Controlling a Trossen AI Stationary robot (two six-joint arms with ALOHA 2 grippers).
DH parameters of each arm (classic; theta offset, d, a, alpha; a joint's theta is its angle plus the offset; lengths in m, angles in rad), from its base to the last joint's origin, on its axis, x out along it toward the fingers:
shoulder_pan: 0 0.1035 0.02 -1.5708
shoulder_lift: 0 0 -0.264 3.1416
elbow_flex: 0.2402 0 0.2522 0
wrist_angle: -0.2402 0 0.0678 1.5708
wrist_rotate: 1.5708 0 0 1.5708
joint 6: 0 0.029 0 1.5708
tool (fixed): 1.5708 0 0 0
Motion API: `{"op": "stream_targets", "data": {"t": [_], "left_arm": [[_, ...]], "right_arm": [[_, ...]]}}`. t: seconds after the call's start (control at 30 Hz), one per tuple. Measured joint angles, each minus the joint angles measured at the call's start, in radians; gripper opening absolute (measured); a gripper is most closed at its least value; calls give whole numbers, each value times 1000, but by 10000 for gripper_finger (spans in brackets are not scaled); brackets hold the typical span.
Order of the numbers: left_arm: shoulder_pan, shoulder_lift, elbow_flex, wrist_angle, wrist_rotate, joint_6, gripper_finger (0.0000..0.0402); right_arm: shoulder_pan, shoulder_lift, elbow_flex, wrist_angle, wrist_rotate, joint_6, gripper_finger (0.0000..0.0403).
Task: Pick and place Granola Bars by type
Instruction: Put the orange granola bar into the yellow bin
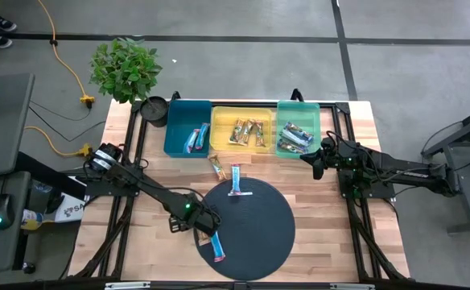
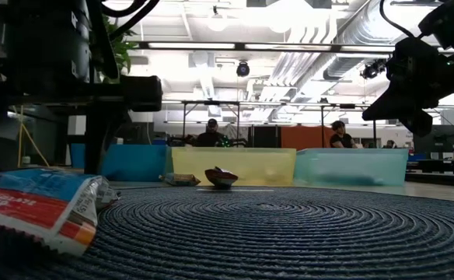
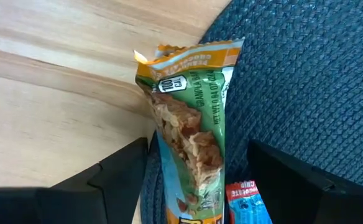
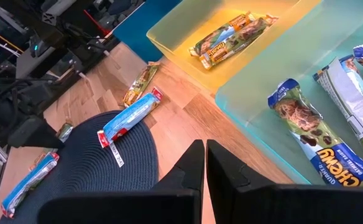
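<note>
My left gripper (image 1: 195,223) is open and low over the left rim of the round dark mat (image 1: 259,217). In the left wrist view (image 3: 198,149) its fingers stand on either side of a green-and-orange wrapped granola bar (image 3: 191,118) that lies across the mat's edge. A blue bar (image 1: 217,246) lies flat on the mat just beside it and fills the low view's foreground (image 2: 40,206). My right gripper (image 1: 316,169) is shut and hangs in the air at the near edge of the green tray (image 1: 298,149), also seen in its own wrist view (image 4: 205,163). My left gripper has its fingers (image 3: 116,177) from above on either side of the green-and-orange bar's middle (image 3: 169,146), lying across it. The bar rests flat, partly on the mat and partly on the wood. Whether the fingers touch it I cannot tell.
Teal (image 1: 179,129), yellow (image 1: 219,129) and green trays stand in a row at the far edge, each holding bars. A tan bar (image 1: 216,167) lies on the wood and another blue bar (image 1: 236,179) lies half on the mat's far rim. A potted plant (image 1: 126,72) stands at the far left corner.
</note>
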Motion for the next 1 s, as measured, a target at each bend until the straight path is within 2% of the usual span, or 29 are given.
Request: {"op": "stream_targets", "data": {"t": [0.57, 0.77, 1.0], "left_arm": [[0, 0, 0, 1, 19, -2, 128], [0, 0, 0, 0, 19, -1, 106], [0, -8, 0, -3, 18, 0, 99]], "right_arm": [[0, 0, 0, 0, 0, 0, 0], [0, 0, 0, 0, 0, 0, 0], [0, 0, 0, 0, 0, 0, 0]]}}
